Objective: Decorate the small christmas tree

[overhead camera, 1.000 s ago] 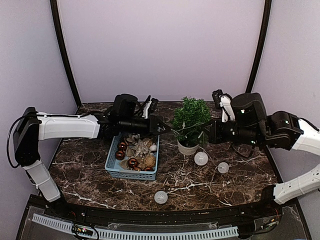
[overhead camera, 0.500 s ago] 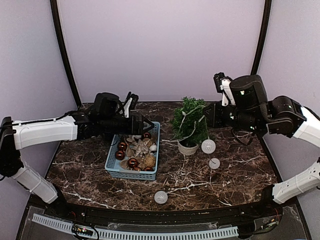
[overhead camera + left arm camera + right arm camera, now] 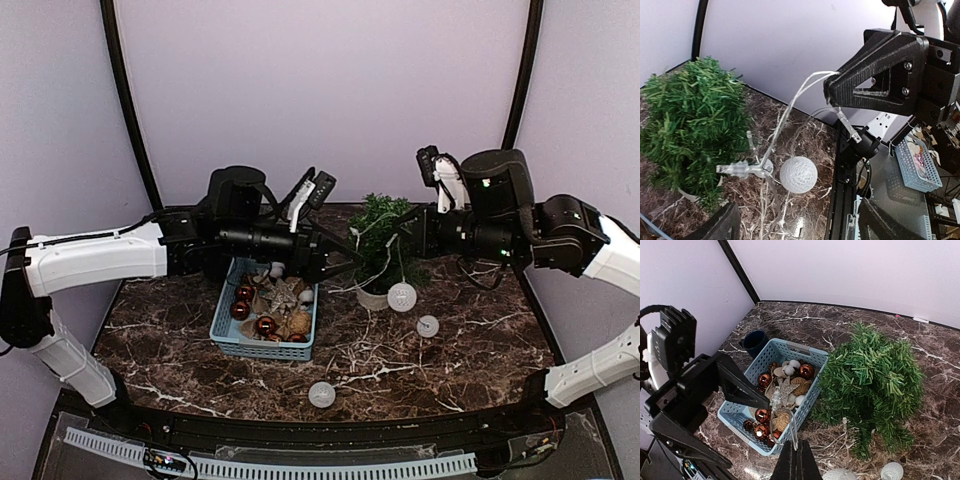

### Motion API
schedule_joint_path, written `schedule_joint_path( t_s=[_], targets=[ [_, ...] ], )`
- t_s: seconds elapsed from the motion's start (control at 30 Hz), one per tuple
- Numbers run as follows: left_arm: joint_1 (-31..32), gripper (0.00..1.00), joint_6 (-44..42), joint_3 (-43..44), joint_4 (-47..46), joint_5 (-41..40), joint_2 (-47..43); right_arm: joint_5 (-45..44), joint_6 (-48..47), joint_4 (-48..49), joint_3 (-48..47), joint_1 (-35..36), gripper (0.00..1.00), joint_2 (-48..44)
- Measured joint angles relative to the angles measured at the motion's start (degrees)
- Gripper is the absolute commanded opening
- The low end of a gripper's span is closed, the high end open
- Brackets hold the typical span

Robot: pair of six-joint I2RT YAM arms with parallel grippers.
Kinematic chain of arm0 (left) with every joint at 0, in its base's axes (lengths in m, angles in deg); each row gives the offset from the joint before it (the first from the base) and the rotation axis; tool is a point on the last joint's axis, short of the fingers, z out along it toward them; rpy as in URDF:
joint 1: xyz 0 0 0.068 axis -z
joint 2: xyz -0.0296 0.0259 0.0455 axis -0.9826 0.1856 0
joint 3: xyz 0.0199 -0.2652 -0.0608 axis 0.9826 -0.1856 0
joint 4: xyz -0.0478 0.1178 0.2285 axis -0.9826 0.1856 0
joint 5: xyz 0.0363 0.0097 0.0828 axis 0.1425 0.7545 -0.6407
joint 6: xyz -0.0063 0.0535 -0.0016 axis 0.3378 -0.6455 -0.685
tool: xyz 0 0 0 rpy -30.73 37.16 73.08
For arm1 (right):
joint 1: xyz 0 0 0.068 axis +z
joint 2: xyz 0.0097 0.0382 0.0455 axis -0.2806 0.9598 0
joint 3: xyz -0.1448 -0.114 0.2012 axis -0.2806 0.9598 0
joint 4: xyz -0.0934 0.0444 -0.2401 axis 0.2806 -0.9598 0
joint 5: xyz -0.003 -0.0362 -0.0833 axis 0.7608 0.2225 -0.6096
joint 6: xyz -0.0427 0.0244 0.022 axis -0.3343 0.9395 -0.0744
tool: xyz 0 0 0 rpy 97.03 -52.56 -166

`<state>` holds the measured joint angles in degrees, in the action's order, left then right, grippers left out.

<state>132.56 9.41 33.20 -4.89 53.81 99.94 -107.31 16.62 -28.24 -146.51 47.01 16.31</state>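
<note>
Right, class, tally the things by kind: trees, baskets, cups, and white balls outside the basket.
Tree: 1
Basket: 1
Cup: 1
White balls: 3
Total: 6

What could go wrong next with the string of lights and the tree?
The right gripper is shut on the light string, which hangs in front of the small christmas tree; if it catches there, a hard pull might tip the tree. The open left gripper sits close to the string and may snag it.
</note>
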Motion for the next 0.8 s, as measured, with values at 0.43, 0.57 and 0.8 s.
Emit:
schedule_joint_path(
  t_s=[0.43, 0.57, 0.8],
  targets=[
    [0.8, 0.39, 2.8, 0.2, -4.5, 2.4, 4.3, 4.7, -0.2, 3.0, 2.1, 0.0, 0.00, -0.6],
    [0.8, 0.14, 5.6, 0.1, -8.6, 2.4, 4.3, 5.3, -0.2, 3.6, 2.8, -0.1, 0.00, -0.7],
    [1.0, 0.00, 9.7, -2.8, -14.9, 0.3, 4.3, 6.0, 0.3, 6.3, 6.2, -0.2, 0.05, -2.6]
  ],
)
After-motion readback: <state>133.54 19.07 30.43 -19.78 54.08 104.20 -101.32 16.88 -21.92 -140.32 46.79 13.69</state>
